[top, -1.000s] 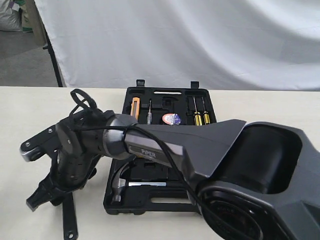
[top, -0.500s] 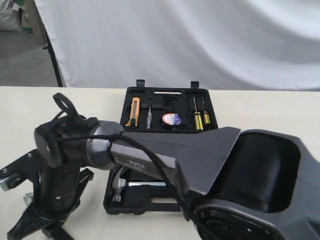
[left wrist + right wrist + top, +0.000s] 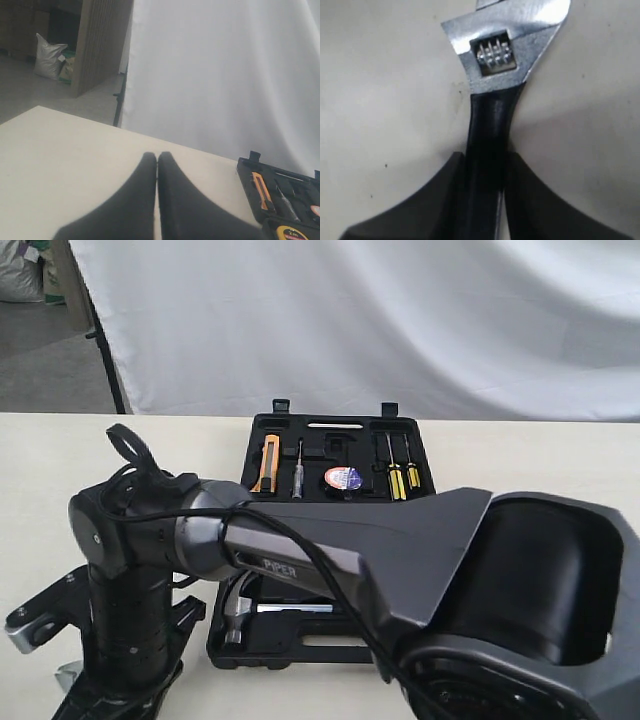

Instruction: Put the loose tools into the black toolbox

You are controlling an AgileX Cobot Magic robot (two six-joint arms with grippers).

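In the right wrist view my right gripper (image 3: 486,157) is shut on the black handle of the adjustable wrench (image 3: 505,50), whose silver head lies over the beige table. In the exterior view the right arm (image 3: 130,590) reaches across to the front left; its fingers and the wrench are out of view below the bottom edge. The black toolbox (image 3: 300,645) lies open mid-table, with the claw hammer (image 3: 240,610) in the near half and the tape roll (image 3: 343,478) in the far half. My left gripper (image 3: 157,156) is shut with nothing in it, left of the toolbox (image 3: 250,172).
The far half also holds an orange-handled tool (image 3: 268,462) and yellow-handled screwdrivers (image 3: 397,478). A yellow tape measure (image 3: 292,234) shows at the case's near corner. A white curtain (image 3: 350,320) hangs behind the table, and the right arm's base (image 3: 520,610) fills the front right.
The right arm has moved a little further to the front; its fingers have left the bottom of the exterior view. The toolbox contents are unmoved.
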